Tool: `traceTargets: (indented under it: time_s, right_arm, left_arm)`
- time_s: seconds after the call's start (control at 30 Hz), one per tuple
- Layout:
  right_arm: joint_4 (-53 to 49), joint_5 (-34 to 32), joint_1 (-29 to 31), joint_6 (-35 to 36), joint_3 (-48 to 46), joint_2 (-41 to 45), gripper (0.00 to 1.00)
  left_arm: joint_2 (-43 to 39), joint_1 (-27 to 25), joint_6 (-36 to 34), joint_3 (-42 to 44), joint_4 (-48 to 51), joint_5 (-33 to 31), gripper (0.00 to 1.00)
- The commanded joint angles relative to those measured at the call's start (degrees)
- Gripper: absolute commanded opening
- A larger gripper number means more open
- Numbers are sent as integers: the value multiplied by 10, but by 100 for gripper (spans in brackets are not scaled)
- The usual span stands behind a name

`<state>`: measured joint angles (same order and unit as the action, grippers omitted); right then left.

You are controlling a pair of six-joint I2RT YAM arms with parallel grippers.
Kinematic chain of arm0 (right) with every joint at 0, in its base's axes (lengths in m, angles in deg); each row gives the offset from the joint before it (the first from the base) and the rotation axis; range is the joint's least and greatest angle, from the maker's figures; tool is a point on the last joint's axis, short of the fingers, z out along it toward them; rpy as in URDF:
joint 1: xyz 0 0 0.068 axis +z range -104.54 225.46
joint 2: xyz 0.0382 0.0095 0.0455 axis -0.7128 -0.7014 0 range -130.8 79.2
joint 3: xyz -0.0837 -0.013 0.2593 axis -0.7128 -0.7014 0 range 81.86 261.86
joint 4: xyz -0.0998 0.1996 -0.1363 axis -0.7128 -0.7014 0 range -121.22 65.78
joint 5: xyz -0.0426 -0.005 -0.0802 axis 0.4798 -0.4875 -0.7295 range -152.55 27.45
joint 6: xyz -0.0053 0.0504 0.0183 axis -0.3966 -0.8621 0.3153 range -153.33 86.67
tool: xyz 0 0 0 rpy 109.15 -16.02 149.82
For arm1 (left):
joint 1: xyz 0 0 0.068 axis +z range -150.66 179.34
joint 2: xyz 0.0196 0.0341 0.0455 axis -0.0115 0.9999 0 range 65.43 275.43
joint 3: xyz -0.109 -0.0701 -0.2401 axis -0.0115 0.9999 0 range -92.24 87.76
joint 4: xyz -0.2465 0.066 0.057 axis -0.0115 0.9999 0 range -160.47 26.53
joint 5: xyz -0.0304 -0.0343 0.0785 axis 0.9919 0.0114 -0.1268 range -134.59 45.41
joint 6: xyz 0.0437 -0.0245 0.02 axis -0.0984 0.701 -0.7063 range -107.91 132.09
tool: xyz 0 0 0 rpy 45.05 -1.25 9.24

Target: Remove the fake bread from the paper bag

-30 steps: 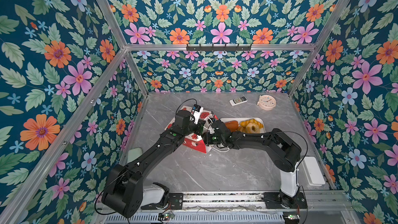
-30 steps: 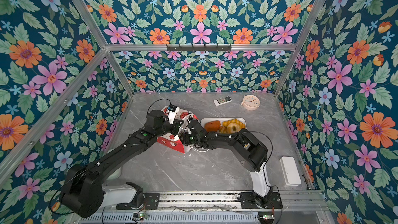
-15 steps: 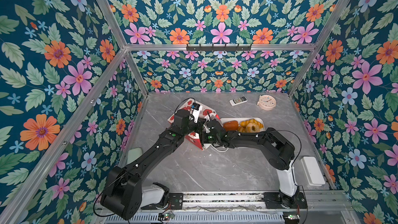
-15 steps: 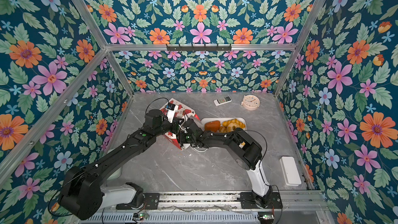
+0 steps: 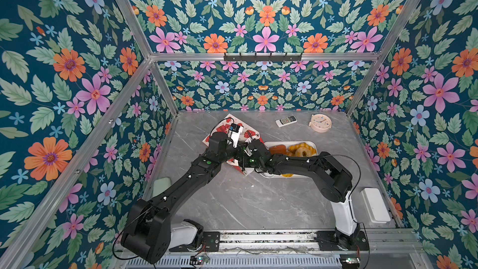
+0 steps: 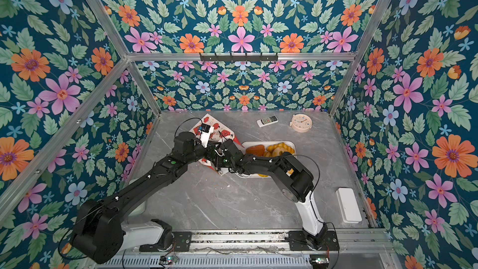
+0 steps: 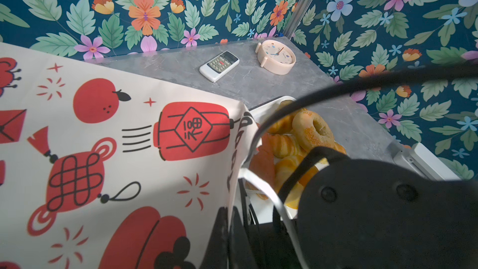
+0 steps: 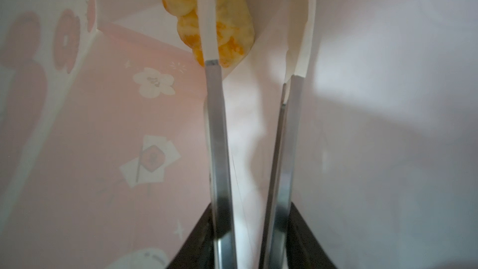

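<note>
The paper bag (image 5: 225, 128) (image 6: 207, 122) is held tilted off the table at the left back, its white side with red prints (image 7: 103, 138) facing up. My left gripper (image 7: 229, 218) is shut on the bag's paper edge by its mouth. My right gripper (image 8: 258, 9) is inside the bag with a narrow gap between its long fingers. A yellow twisted piece of fake bread (image 8: 232, 9) lies at the bag's far end, partly behind one fingertip and apart from the second. More fake bread (image 5: 300, 148) (image 6: 279, 148) (image 7: 310, 130) lies in the white tray (image 5: 289, 143).
A remote (image 5: 285, 121) and a round cream clock (image 5: 320, 122) lie near the back wall. A white box (image 5: 375, 205) sits at the right edge. My right arm reaches across the tray (image 6: 269, 143) and meets my left arm at the bag.
The bag has tipped a little further toward the back, still held up by my left gripper. My right arm has moved slightly toward the back, with its gripper staying inside the bag.
</note>
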<state>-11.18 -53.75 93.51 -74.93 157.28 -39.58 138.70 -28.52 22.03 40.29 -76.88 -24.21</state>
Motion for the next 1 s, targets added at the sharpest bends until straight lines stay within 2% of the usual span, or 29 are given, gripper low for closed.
traceTargets:
  time_s: [0.0, 0.97]
  right_arm:
    - [30, -9, -2, 5, 4, -3, 38]
    - [34, 36, -17, -14, -6, -9, 18]
  left_arm:
    - [2, -1, -1, -1, -2, 12, 2]
    - [13, 0, -8, -14, 17, -13, 1]
